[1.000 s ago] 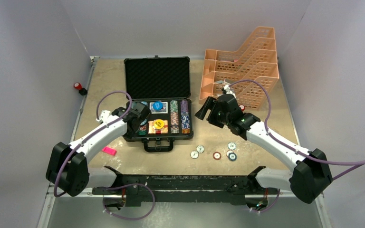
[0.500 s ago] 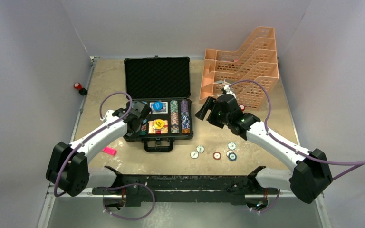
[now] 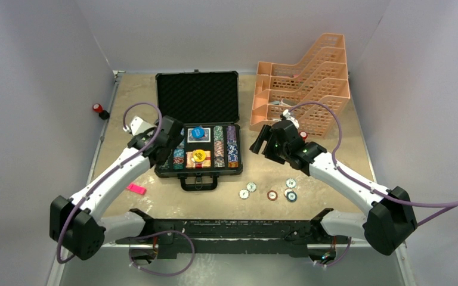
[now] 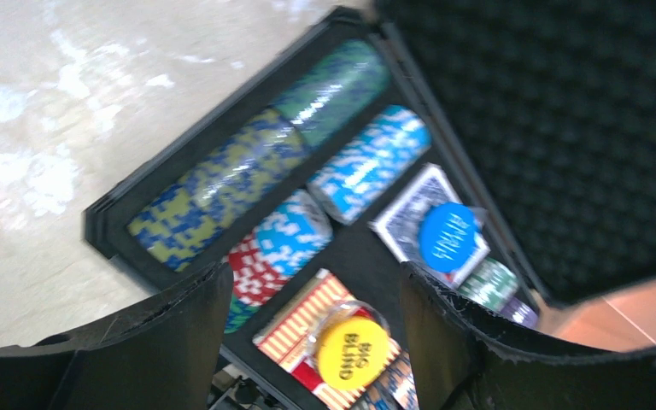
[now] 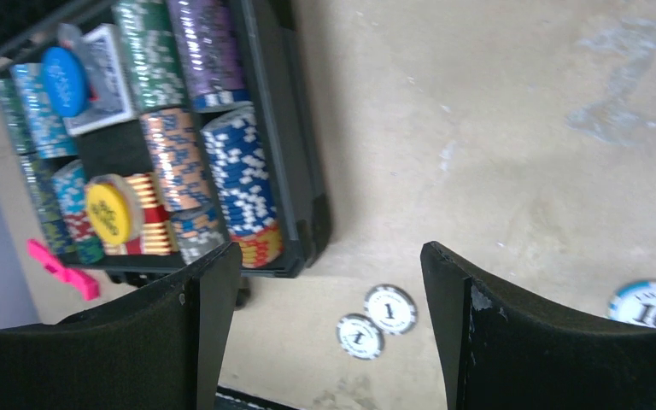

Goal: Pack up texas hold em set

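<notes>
The black foam-lined briefcase (image 3: 197, 98) is laid open at the back middle of the tan table (image 3: 334, 173). Its tray is packed with rows of multicoloured poker chips (image 3: 225, 146). A yellow round dealer button (image 4: 348, 352) is sat on a red striped card deck (image 4: 295, 320), and a blue round dealer button (image 4: 447, 237) on a blue-backed card deck (image 4: 406, 218). A handful of loose chips (image 3: 272, 195) are scattered on the table, just right of the handle. The left gripper (image 4: 312, 278) is held over the case's left side, fingers spread, nothing gripped. The right gripper (image 5: 326, 256) is parted and empty too, parked between the case and the peach lattice tray rack (image 3: 310, 83).
</notes>
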Motion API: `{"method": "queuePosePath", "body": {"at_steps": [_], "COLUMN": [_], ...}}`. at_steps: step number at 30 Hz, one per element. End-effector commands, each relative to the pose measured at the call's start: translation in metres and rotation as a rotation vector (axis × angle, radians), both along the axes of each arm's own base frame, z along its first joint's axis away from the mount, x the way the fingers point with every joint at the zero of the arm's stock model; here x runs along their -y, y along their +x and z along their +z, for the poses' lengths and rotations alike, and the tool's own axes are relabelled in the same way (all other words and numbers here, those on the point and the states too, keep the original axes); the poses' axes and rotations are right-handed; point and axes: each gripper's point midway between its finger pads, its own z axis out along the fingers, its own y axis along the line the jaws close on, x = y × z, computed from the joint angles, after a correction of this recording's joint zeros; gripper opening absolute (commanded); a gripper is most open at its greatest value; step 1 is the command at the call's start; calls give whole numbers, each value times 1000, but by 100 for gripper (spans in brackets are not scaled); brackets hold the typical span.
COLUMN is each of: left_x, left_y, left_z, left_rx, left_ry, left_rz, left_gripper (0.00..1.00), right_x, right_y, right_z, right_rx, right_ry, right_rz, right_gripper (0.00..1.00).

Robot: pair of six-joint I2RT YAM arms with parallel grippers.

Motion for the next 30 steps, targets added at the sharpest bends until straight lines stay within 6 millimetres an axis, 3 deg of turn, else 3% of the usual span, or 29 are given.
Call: {"method": "queuePosePath", "body": {"at_steps": [1, 3, 6, 9, 17, 23, 30], "left_x": [19, 31, 51, 66, 71, 63, 62], "left_y": [30, 34, 36, 35, 36, 37, 39], "left_z": [66, 81, 105, 117, 112, 105, 86], "left_rx": [220, 307, 455, 533, 502, 485, 428], "left_ry": [61, 67, 51, 41, 119, 146, 148], "left_rz": [-264, -380, -522, -620, -719, -687, -677], "left_gripper": [70, 70, 71, 71, 70, 70, 71], "right_x": [33, 46, 47, 42, 1, -13, -21], "right_y": [-14, -16, -30, -41, -73, -74, -69], "right_z": [-19, -30, -49, -57, -87, -103, -107], "right_rx": [-71, -94, -166, -197, -279, -302, -300], "right_ry": [-155, -236, -261, -259, -371, -445, -456], "right_rz": [-54, -72, -37, -16, 116, 141, 154], "right_gripper": [80, 80, 80, 80, 79, 72, 66]}}
